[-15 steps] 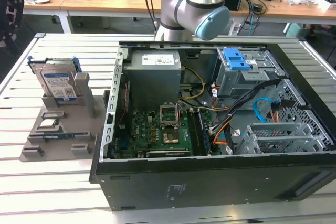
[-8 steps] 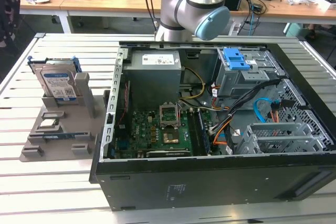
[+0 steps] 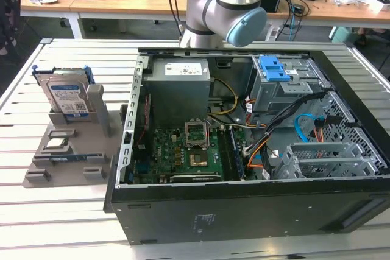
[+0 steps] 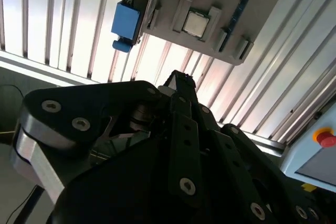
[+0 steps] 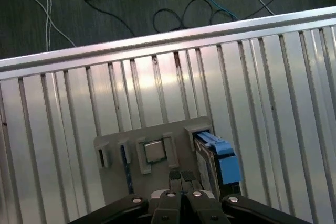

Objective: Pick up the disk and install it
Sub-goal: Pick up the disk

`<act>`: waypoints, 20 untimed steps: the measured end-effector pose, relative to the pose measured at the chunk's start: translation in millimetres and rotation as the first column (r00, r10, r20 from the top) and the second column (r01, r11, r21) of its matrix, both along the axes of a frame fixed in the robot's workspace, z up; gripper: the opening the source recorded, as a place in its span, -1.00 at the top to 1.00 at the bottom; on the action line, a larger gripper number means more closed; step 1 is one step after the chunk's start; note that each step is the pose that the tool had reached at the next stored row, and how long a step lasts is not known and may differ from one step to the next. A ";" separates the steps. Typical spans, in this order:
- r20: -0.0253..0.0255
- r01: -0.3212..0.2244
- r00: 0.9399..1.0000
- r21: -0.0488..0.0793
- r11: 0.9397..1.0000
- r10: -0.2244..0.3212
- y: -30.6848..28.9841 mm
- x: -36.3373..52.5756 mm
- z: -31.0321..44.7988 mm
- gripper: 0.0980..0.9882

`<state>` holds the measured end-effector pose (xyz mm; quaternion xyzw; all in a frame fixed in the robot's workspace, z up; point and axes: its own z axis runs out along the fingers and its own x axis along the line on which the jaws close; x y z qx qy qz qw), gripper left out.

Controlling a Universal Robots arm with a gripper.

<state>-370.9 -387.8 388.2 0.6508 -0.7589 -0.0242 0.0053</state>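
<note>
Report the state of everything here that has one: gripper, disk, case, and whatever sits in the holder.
gripper: shut, holding nothing.
disk: standing on edge in the grey holder, not gripped.
processor chip: lying flat in a holder recess.
computer case: on its side, panel off, interior exposed.

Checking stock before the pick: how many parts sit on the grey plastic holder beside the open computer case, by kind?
Flat silver-metal disk with blue plastic rail: 1
Square silver processor chip: 1
Long narrow memory stick: 1
Total on the grey plastic holder: 3
</note>
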 end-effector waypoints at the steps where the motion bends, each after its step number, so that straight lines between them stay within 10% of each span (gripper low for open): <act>1: 0.000 -0.011 1.000 0.000 1.000 0.011 0.0 0.0 0.0 0.98; 14: 0.000 -0.219 0.976 0.000 0.976 0.219 0.0 0.0 0.0 0.98; 20: 0.000 -0.316 0.949 0.000 0.949 0.316 0.0 0.0 0.0 0.98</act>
